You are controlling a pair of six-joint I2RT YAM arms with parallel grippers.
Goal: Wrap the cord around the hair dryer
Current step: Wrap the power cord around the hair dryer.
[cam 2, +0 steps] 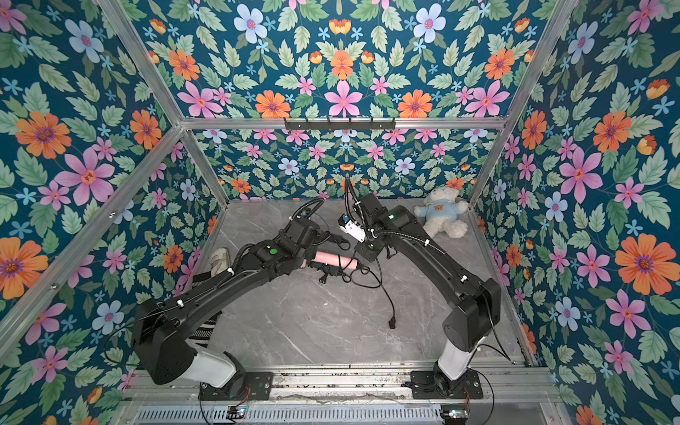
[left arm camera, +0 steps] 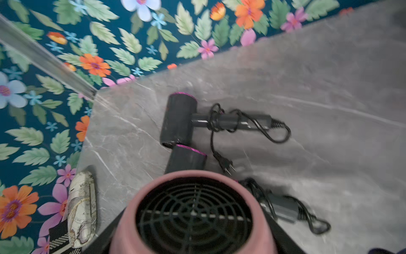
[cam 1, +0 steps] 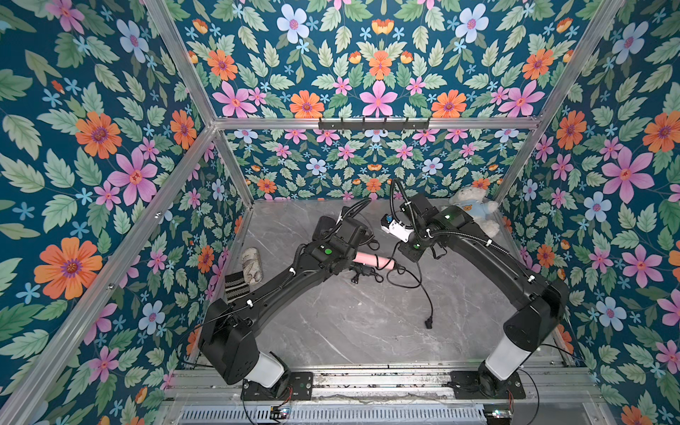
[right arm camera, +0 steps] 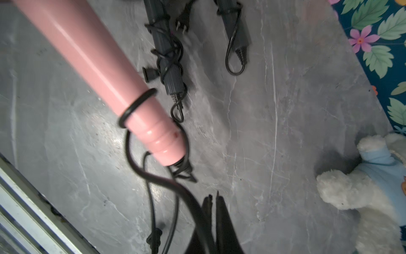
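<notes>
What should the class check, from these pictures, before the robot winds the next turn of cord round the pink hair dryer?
1. Left gripper grips pink hair dryer: ok.
2. First cord loop sits on handle: ok.
3. Right gripper clamps cord: cannot tell; jaws shut, cord alongside.
4. Plug lies free on table: ok.
5. Dark hair dryers clear of the handle: not ok, lying close.

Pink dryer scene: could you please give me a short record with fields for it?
pink dryer: head gripped in the left tool
cord: one loop around the pink dryer, rest trailing loose
plug: lying on the table
right tool: shut, right beside the cord; grip unclear
dark dryers: two on the table, cords wrapped
bear: far right corner
</notes>
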